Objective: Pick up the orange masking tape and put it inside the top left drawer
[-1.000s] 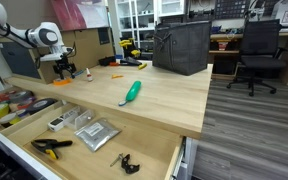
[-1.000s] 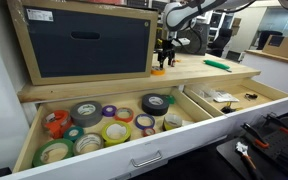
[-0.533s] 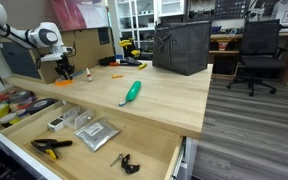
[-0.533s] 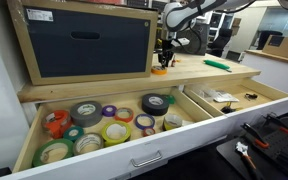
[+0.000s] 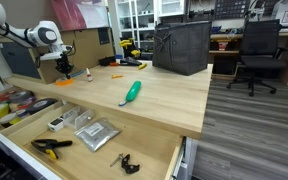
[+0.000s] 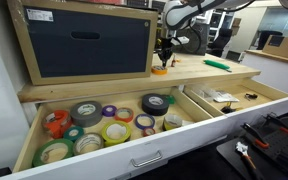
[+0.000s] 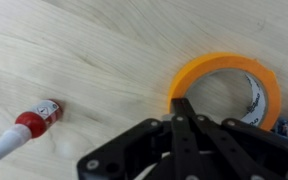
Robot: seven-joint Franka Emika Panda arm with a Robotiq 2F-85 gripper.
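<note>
The arm [image 5: 16,33] stood over the far-left counter [image 5: 159,100], wrist vertical; the end effector [image 7: 181,104] was empty at the orange masking tape [image 7: 224,62] rim.

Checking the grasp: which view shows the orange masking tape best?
The wrist view: the orange masking tape shows as a large, clear ring, with the claw shut, empty, at its rim. In both exterior views it is only a small orange patch under the claw.

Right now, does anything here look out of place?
Nothing spilled or broken. A teal-handled tool lies loose on the worktop, and a white-capped red tube stands upright near the orange masking tape.
</note>
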